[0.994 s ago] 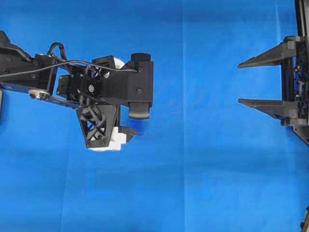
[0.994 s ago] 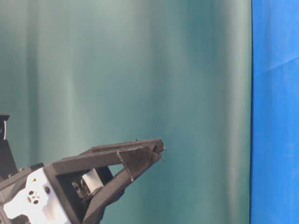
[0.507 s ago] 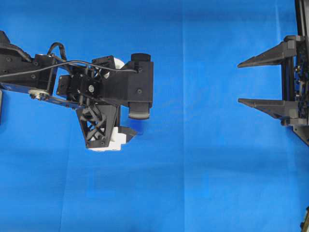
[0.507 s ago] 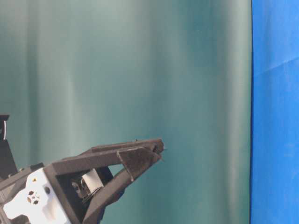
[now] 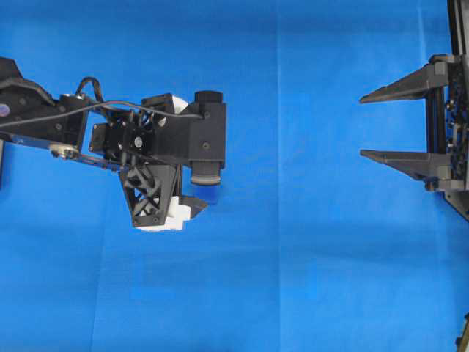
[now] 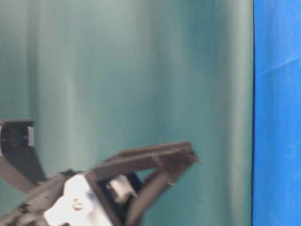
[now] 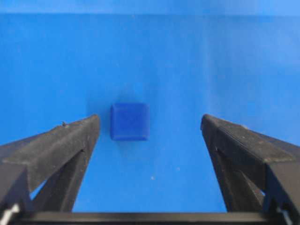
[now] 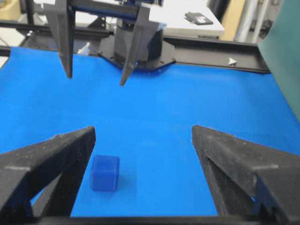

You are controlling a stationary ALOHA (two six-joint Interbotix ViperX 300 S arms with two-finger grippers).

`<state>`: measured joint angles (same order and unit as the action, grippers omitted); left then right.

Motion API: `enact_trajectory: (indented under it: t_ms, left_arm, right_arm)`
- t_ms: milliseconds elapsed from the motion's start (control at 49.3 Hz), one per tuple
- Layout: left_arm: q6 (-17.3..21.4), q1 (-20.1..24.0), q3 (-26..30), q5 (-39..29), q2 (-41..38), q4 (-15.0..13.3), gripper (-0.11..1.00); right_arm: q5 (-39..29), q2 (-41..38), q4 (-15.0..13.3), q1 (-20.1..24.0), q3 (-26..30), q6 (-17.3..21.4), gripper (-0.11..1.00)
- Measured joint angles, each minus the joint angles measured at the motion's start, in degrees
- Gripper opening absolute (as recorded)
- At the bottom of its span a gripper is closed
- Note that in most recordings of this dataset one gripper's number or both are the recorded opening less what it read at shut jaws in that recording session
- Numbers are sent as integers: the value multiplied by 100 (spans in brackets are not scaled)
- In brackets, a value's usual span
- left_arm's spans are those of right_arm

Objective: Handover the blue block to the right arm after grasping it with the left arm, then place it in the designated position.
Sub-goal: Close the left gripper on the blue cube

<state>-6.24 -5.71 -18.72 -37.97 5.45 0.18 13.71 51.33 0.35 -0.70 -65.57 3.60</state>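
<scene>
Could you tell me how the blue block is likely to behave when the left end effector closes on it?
The block looks like a solid cube with flat faces, so it should sit still rather than roll. Its rounded edges and smooth faces may let it slip. It lies off-centre between the open left end effector's fingers, so it may slide before both touch.

No text, label, brand, number or sign can be read in any view. A small white arrow-like mark [image 8: 232, 61] sits on the black frame rail [image 8: 211, 47] at the far edge of the blue cloth in the right wrist view, too small to make out. A dark flat object [image 8: 198, 18] lies on the pale tabletop [image 8: 178, 18] beyond it, any markings on it illegible.
</scene>
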Motion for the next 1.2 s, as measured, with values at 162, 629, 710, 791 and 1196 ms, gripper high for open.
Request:
enact_trajectory:
  t_ms: [162,629,710,791,1196]
  left_arm:
    - [0,9,-448,536,-44,0,93]
    - [0,88,-756,1362,-1090,0,93]
    - [-9,132,-835,1591,-1239,0,93]
    - [-9,176,-896,1758,-1380,9,93]
    - [-9,193,-932,1916,-1881,0,93]
  right_arm:
    - [0,-35,0,9,0,0,97]
    - [9,-167,0,9,0,0,97]
    - [18,-185,0,9,0,0,97]
    - [18,-185,0,0,0,0,97]
    - [18,-202,-9,-18,0,0,97]
